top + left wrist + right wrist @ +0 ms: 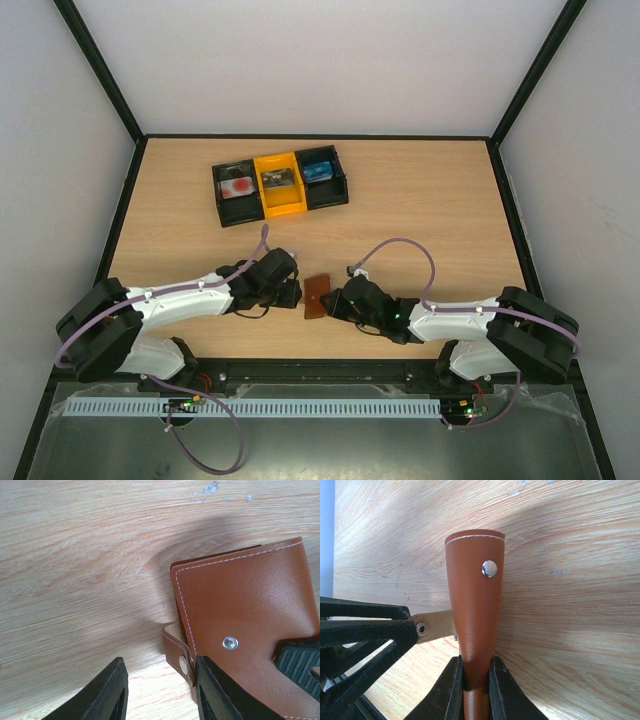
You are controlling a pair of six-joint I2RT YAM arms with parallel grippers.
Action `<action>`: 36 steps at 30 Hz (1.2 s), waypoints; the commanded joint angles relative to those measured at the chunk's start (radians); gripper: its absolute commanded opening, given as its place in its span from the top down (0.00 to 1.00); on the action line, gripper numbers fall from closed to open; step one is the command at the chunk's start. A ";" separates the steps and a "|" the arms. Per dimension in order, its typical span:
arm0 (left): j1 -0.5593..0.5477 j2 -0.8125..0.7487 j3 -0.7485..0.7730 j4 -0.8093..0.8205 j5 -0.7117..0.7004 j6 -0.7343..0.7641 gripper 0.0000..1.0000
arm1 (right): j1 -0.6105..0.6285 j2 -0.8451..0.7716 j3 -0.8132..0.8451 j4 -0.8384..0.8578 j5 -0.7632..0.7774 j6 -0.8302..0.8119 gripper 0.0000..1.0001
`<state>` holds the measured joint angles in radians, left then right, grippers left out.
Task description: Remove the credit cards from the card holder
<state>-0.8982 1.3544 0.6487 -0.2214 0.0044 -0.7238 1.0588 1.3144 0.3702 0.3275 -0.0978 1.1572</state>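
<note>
The card holder [317, 297] is near my side of the table [420, 200], between the two arms. It is folded shut. It looks light, soft and bendy, and the smooth leather may slip. My right gripper [476, 669] is clamped tight on one end. My left gripper [160, 669] has its fingers apart, with the loose little tab [176, 647] between them. I think that tab is a good place to grab. I see no cards yet.

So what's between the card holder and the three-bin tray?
Nothing: bare wooden tabletop separates the card holder from the three-bin tray, as the top view shows.
</note>
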 commanded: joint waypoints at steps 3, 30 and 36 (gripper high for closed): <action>0.008 0.041 -0.022 0.047 0.017 -0.011 0.62 | 0.000 0.007 -0.026 0.009 0.003 -0.029 0.89; 0.018 -0.179 -0.124 0.204 0.173 -0.104 0.98 | 0.002 -0.053 0.014 -0.187 0.037 -0.114 0.47; 0.018 -0.225 -0.119 0.218 0.214 -0.123 0.98 | 0.001 -0.136 0.029 -0.207 -0.002 -0.130 0.32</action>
<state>-0.8852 1.1526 0.5373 -0.0330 0.1703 -0.8261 1.0588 1.2289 0.3664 0.1707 -0.0917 1.0538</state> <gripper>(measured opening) 0.043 0.652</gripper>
